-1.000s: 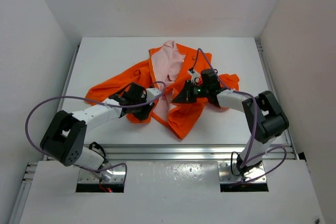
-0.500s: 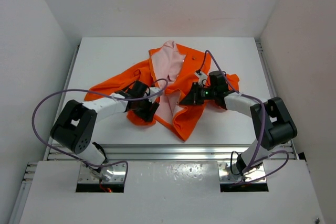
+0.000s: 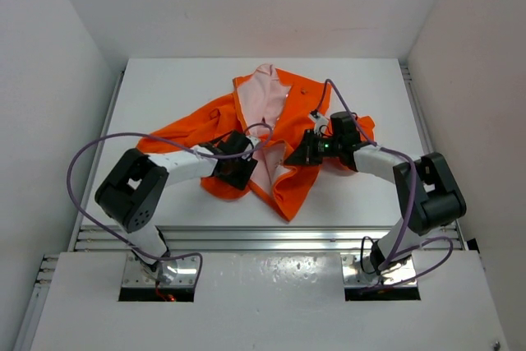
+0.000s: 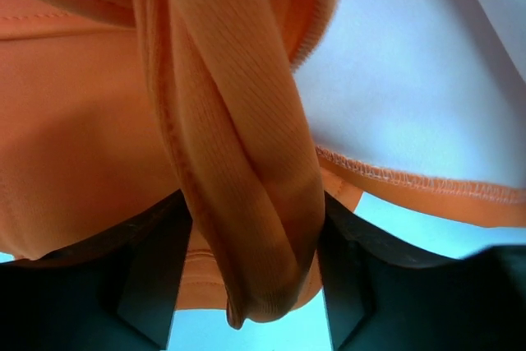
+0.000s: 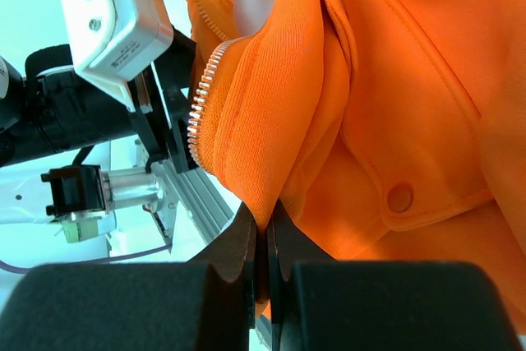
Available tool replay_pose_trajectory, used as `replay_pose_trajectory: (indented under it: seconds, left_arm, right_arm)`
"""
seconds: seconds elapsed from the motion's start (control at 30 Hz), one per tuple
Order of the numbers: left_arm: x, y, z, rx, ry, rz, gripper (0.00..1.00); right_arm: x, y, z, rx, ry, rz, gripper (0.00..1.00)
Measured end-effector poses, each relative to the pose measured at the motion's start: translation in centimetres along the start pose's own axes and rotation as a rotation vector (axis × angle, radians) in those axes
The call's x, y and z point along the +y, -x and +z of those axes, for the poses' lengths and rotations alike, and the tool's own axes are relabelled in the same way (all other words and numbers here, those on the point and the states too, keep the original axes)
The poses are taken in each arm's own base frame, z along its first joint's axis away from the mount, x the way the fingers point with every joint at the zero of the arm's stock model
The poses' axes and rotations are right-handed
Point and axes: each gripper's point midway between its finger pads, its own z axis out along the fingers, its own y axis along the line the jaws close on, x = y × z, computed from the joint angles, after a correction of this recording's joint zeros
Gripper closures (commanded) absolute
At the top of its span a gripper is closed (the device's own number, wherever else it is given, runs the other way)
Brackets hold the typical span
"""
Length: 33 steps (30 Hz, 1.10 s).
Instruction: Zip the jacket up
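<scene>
The zipping is not begun as far as I can judge: the jacket is lying spread open in the middle of the white surface, its pink lining showing between the two front panels, and the zipper teeth on the edge I am holding are standing bare, joined to nothing. I cannot make out the slider in any view, so bringing the two halves together, seating them and pulling the slider up are all left to do. My right jaws are pressed almost fully together, pinching the folded front edge of the right panel just beside the row of teeth, with a pocket snap nearby on the same panel. My left jaws are sitting on the opposite panel, near its lower edge; they are still closing on a thick rolled fold of orange fabric, and that fold is between them but not yet clamped.
</scene>
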Motion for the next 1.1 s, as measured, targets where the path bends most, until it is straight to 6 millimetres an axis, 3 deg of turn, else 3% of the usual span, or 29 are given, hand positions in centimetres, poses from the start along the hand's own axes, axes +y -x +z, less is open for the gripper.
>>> replay_pose_trajectory:
  seconds: [0.17, 0.27, 0.4, 0.5, 0.67, 0.77, 0.83, 0.93, 1.1]
  left_arm:
    - [-0.2, 0.2, 0.2, -0.001, -0.013, 0.006, 0.74]
    - [-0.3, 0.3, 0.1, -0.006, -0.071, 0.026, 0.83]
    - [0.4, -0.2, -1.3, -0.019, -0.194, 0.037, 0.85]
    - [0.6, 0.3, -4.0, -0.093, -0.300, 0.090, 0.89]
    - [-1.8, 3.0, -10.2, -0.320, -0.474, 0.222, 0.96]
    - [-3.6, 4.1, -12.7, -0.422, -0.579, 0.253, 0.97]
    - [-4.6, 4.0, -13.3, -0.453, -0.643, 0.251, 0.99]
    - [-5.5, 3.0, -13.3, -0.475, -0.702, 0.231, 1.00]
    - [-6.9, 2.8, -14.4, -0.516, -0.797, 0.229, 1.00]
  right_arm:
    - [0.1, 0.0, -0.1, -0.003, 0.001, -0.005, 1.00]
    - [0.1, -0.2, -0.2, 0.000, 0.004, -0.013, 1.00]
    - [0.9, -0.6, -0.6, 0.023, 0.046, -0.053, 1.00]
    - [2.0, -1.5, -1.0, 0.062, 0.108, -0.105, 1.00]
    - [4.8, -3.7, -1.6, 0.136, 0.220, -0.233, 1.00]
    - [6.1, -5.6, -1.9, 0.152, 0.275, -0.283, 1.00]
    - [6.3, -7.2, -2.1, 0.165, 0.298, -0.274, 1.00]
    - [6.4, -7.9, -2.0, 0.162, 0.313, -0.233, 1.00]
    - [8.2, -6.5, -2.0, 0.106, 0.383, -0.234, 1.00]
